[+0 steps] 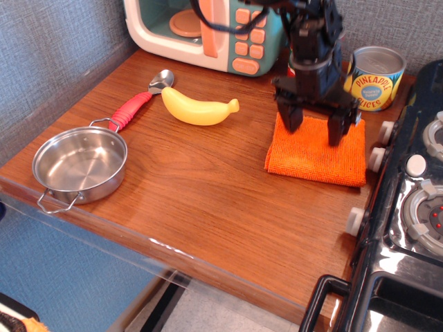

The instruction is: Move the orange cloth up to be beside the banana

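Note:
The orange cloth (315, 156) lies flat on the wooden counter, to the right of the yellow banana (197, 108) with a gap of bare wood between them. My black gripper (316, 127) hangs over the cloth's far edge. Its two fingers are spread apart with nothing between them, and their tips are at or just above the cloth. I cannot tell whether they touch it.
A steel pan (80, 164) sits at the front left. A red-handled spoon (138, 102) lies left of the banana. A toy microwave (208, 31) and a pineapple can (374, 77) stand at the back. A black toy stove (415, 200) borders the right side.

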### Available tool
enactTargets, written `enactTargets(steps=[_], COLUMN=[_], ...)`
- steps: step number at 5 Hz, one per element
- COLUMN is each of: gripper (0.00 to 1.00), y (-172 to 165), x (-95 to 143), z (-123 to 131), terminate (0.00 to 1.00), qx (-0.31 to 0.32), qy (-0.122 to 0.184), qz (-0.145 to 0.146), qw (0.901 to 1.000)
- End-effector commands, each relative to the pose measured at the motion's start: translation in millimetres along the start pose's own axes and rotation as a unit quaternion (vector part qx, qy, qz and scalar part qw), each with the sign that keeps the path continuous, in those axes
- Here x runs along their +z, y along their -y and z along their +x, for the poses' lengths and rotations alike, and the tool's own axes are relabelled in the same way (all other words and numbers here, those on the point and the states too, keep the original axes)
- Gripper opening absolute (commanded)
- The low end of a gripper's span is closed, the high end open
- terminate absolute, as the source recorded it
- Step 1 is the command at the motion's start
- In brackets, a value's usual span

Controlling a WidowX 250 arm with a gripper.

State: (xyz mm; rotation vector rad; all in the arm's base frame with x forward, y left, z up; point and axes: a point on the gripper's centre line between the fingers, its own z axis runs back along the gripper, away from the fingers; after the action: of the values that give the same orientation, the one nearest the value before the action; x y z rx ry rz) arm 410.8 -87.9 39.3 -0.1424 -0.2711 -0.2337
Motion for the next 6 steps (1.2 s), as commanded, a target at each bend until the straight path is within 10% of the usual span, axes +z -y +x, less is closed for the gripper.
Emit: enactTargets(steps=[1, 4, 6], gripper=[1.0, 1.0, 1.0], y=[4, -13, -20], x=[83, 96, 95], z=[16, -104, -134], terminate=[0.0, 0.0, 0.0], qx=[-0.031, 0.011, -0.007], qy=[0.063, -0.02, -0.037], qz=[0.017, 0.026, 0.021], qw=[0.9974, 0.9994, 0.9991])
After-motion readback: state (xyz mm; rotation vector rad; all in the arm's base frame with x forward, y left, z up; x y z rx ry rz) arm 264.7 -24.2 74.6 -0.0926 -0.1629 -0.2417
